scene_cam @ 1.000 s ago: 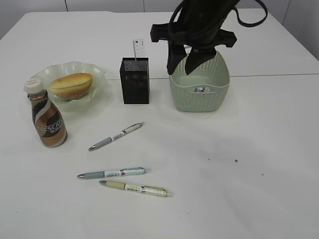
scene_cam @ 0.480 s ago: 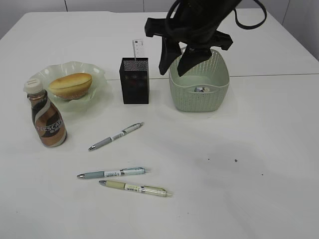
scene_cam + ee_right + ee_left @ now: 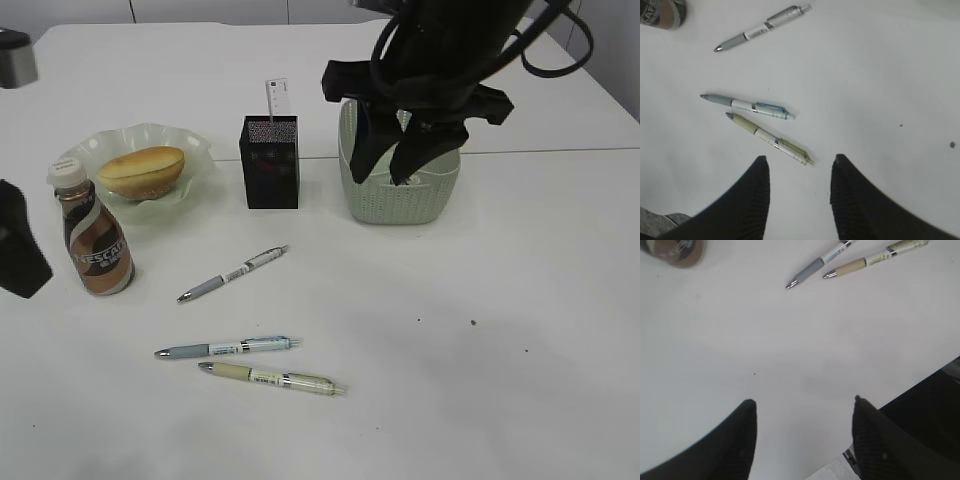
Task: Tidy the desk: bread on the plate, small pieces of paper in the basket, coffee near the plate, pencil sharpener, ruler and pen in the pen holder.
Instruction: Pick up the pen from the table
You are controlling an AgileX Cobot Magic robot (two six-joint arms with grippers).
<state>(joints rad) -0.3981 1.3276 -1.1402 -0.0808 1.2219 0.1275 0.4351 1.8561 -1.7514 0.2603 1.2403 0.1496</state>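
Bread (image 3: 142, 170) lies on the pale green plate (image 3: 195, 150). The coffee bottle (image 3: 94, 240) stands just in front of the plate. A ruler (image 3: 277, 100) sticks out of the black pen holder (image 3: 270, 162). Three pens lie on the table: a silver one (image 3: 232, 273) (image 3: 762, 27), a blue-grey one (image 3: 224, 348) (image 3: 747, 105) and an olive one (image 3: 272, 379) (image 3: 769, 138). My right gripper (image 3: 388, 170) (image 3: 799, 162) is open and empty, hanging in front of the green basket (image 3: 440, 195). My left gripper (image 3: 20, 255) (image 3: 804, 404) is open and empty at the left edge.
The desk's near edge and dark floor show in the left wrist view (image 3: 935, 405). Small dark specks lie on the white tabletop (image 3: 473, 323).
My right gripper has moved a little nearer the camera and to the right, still in front of the basket. My left gripper has come into view at the left edge.
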